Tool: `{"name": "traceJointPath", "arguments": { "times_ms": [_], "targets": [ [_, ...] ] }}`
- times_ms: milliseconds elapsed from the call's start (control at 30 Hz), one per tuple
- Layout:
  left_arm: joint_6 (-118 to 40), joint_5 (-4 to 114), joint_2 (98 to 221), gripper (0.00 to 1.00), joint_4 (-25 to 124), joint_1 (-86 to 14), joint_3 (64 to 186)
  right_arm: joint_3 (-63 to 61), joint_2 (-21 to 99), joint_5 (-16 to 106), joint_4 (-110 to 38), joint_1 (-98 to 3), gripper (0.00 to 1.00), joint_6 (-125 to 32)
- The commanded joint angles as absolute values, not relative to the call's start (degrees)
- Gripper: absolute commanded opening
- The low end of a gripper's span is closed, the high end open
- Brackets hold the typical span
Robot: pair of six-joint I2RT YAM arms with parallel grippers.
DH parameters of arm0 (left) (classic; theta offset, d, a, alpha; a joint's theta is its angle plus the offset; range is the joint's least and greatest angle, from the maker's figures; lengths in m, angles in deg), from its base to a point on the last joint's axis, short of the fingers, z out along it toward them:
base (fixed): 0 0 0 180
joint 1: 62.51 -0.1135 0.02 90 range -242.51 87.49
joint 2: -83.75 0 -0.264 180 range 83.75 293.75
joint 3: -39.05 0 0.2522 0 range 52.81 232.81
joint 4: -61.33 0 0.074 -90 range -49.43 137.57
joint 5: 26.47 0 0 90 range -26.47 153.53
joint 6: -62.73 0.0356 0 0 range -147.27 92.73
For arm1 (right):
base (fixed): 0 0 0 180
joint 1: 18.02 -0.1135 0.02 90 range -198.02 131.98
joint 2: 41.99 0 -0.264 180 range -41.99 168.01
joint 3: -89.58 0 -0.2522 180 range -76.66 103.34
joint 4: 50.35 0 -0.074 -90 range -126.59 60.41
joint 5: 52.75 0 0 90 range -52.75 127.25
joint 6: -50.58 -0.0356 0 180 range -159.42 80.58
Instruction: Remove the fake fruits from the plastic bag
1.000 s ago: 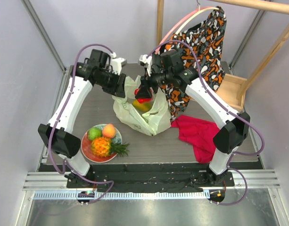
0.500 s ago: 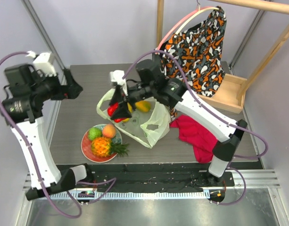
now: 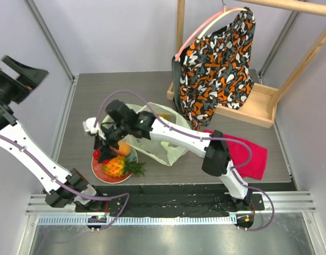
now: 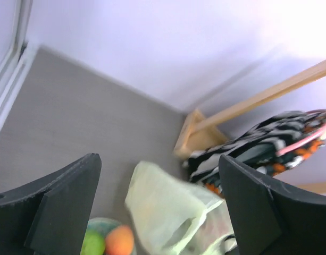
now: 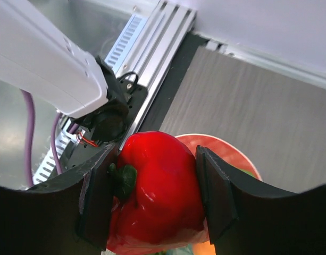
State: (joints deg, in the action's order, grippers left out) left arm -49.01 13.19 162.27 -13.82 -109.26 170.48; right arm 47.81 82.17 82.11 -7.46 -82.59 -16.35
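My left fingers hang spread wide and empty at the upper left, out of the way, I think. My right fingers squeeze the red piece over the plate, lower left, by the pineapple, ready to drop it. The plastic bag slumps mid-frame on the dark grey bench. The walls are pale, and a patterned garment hangs upper right.

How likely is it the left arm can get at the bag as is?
Probably yes, with a long reach: left gripper open, raised off to the left, bare tabletop between it and the bag. Right arm lies across its near side.
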Motion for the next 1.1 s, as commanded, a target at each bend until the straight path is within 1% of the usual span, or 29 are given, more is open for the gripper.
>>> {"name": "traceJointPath", "arguments": {
  "times_ms": [0,33,67,100,233,333,467,600,767,900,1067],
  "targets": [
    [-93.35,-7.70,160.22,1.00,33.56,-114.63,164.67,46.39,84.73,80.76,-17.24,-84.81,0.33,-9.63],
    [-102.59,-8.88,160.39,1.00,44.38,-114.55,162.00,47.26,85.62,80.23,-18.03,-85.16,0.33,-9.02],
    [-102.33,-9.06,161.70,1.00,43.62,-114.55,164.93,48.14,86.76,79.70,-18.74,-85.95,0.34,-7.88],
    [-98.33,-8.80,162.15,1.00,38.91,-114.63,166.18,48.93,88.60,79.44,-19.09,-86.39,0.34,-6.39],
    [-98.03,-9.51,162.85,1.00,39.31,-114.63,167.25,50.62,91.25,78.47,-22.77,-88.24,0.36,-3.57],
    [-97.41,-9.24,161.28,1.00,38.51,-114.63,165.14,49.04,92.39,78.03,-27.78,-89.56,0.39,0.21],
    [-96.97,-10.21,159.69,1.00,38.34,-114.63,162.50,46.92,93.71,77.59,-30.51,-90.35,0.39,5.39],
    [-96.79,-10.73,159.43,1.00,37.90,-114.72,162.15,44.55,94.60,76.80,-31.31,-90.70,0.39,9.79],
    [-96.79,-10.65,159.52,1.00,37.90,-114.63,161.45,42.44,95.30,75.49,-28.68,-91.14,0.40,13.91],
    [-97.06,-11.79,158.72,1.00,38.86,-114.72,159.60,38.49,95.39,73.99,-31.39,-91.41,0.40,14.19],
    [-97.85,-12.40,157.67,1.00,39.65,-114.72,156.88,37.25,96.00,71.18,-34.56,-92.11,0.43,15.24]
  ]
}}
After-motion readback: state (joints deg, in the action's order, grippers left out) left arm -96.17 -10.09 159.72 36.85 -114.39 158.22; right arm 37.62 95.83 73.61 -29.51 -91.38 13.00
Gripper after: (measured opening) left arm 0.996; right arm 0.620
